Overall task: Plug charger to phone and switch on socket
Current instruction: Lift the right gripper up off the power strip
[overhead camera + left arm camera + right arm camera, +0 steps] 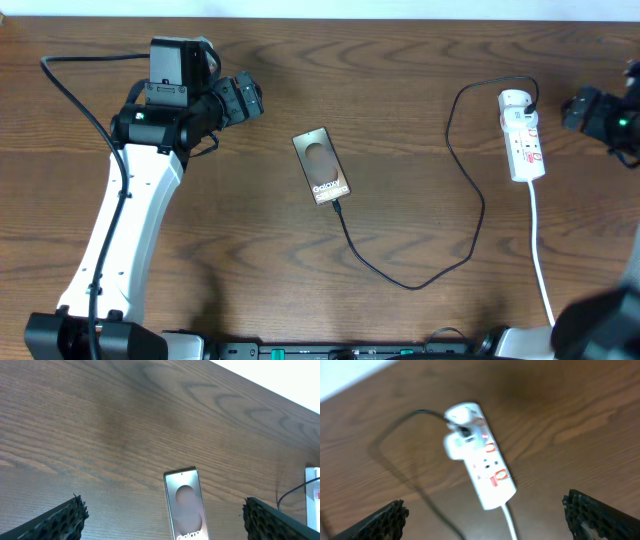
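Phone (322, 166) centre frame, charger (415, 287) tip at its lower edge; socket (523, 135) upper right; left gripper (250, 97), right gripper (572, 108) wide, empty.

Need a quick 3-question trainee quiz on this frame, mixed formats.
1. True or false: the phone lies on top of the socket.
2. The charger runs from the socket to: A the phone, B the left arm, C off the table.
3. Fill in: the left fingers and right fingers are both ___.
Key: 1 false; 2 A; 3 open.
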Robot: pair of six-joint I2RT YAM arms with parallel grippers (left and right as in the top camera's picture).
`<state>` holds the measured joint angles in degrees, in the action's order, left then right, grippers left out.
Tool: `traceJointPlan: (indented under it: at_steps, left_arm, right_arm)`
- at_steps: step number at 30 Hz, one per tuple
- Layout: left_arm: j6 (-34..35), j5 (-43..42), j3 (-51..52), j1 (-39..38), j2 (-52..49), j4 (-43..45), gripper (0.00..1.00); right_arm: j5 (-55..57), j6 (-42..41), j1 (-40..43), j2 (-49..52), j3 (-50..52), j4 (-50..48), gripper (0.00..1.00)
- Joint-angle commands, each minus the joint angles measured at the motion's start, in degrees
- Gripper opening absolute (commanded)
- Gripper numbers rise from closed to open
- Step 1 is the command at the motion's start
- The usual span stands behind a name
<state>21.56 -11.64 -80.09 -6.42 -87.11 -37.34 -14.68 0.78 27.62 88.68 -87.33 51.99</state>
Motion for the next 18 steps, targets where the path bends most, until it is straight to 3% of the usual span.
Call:
traceJointPlan:
  at_steps: [1, 6, 11, 18]
  left_arm:
    - [-0.5, 0.8, -0.5, 0.3, -0.1, -0.2, 0.97]
    - [-0.5, 0.8, -0.5, 0.3, -0.1, -0.2, 0.97]
    - [-0.5, 0.8, -0.5, 0.3, -0.1, -0.2, 0.97]
    - [-0.5, 0.8, -0.5, 0.3, -0.1, -0.2, 0.97]
  right_arm:
    - [-4.5, 5.9, -0.3, -5.8, -0.1, 3.8, 0.99]
    - [-10.6, 9.7, -0.3, -15.1, -0.1, 11.2, 0.99]
    - [-11.0, 2.2, -0.3, -21.7, -0.1, 19.6, 0.99]
    - [-7.6, 2.7, -0.3, -26.0, -0.1, 29.3, 0.99]
